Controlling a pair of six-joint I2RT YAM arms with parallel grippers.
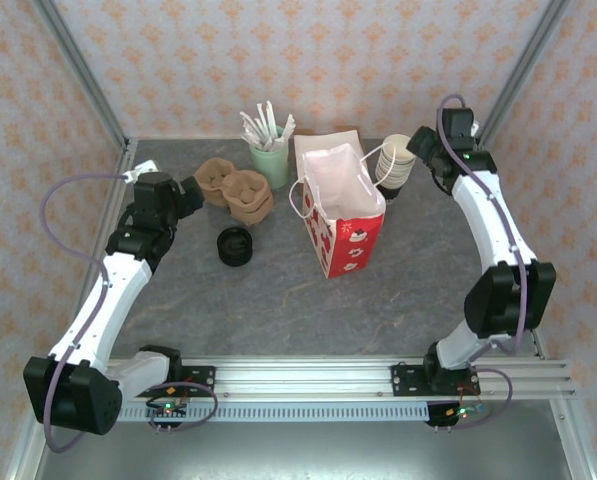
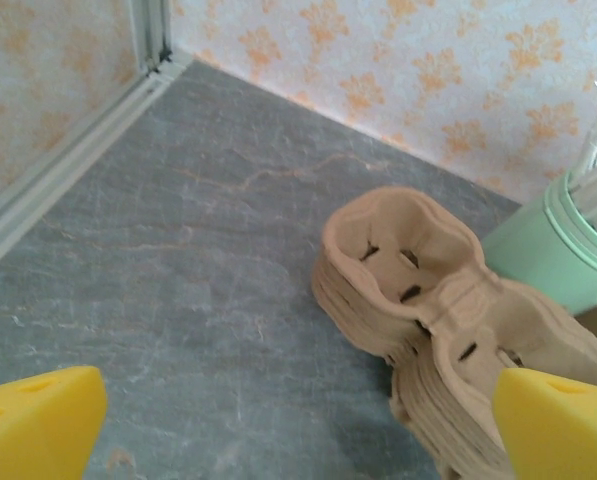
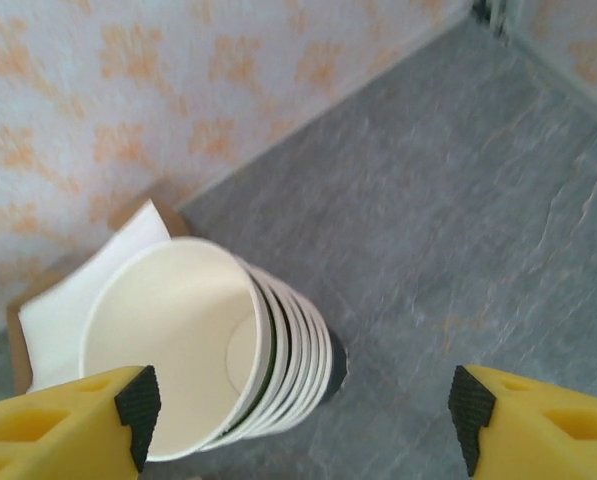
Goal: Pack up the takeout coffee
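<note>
Takeout coffee (image 1: 235, 246), top view: the lidded cup stands on the table (image 1: 278, 300) left of centre, apart from the red-and-white bag (image 1: 345, 232) on its right. The left gripper (image 1: 191, 192) is beside the brown cup carriers (image 1: 236, 192). The right gripper (image 1: 416, 150) is at upper right by the cup stack (image 1: 393, 162).

Left wrist view: yellow fingers (image 2: 38, 415) are spread wide at the bottom corners and hold nothing. The carriers are lower right, and a mint cup (image 2: 538, 250) is at the right edge.

Right wrist view: the fingers (image 3: 538, 425) are wide apart. The stack is lower left, next to one pad; I cannot tell whether they touch. Nothing is gripped.
</note>
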